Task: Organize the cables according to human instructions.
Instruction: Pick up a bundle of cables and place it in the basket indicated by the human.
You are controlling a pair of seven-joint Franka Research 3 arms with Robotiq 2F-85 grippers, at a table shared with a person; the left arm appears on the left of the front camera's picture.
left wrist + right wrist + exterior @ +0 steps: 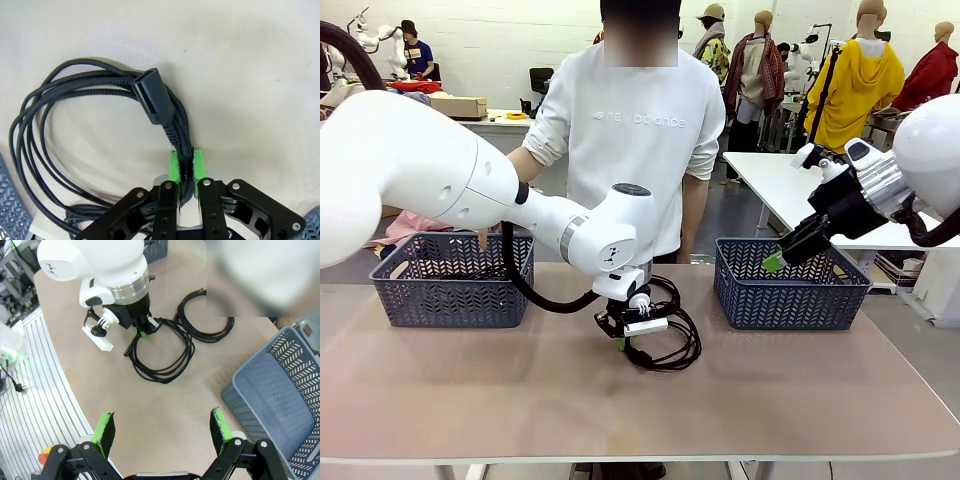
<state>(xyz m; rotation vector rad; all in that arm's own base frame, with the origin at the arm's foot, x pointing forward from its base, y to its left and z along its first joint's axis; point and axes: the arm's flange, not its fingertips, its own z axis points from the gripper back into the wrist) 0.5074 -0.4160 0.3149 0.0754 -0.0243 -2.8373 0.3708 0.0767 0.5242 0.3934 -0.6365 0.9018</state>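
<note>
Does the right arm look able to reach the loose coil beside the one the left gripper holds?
Probably yes: the right gripper is open, with bare table up to the loose coil; the left gripper stands alongside.

You face a tan counter (470,400) with a smooth, matte top that runs across the whole front view. Behind it, a white wall (520,35) of painted blocks closes the far side of the room. A white table (505,125) stands at the far left, with a cardboard box (460,105) on it and a dark office chair (540,78) just beside it. Another white table (775,185) stands at the right, nearer to you. The floor (745,215) between them is dark grey and shines a little. The light is bright and even, and the shadows are soft.
</note>
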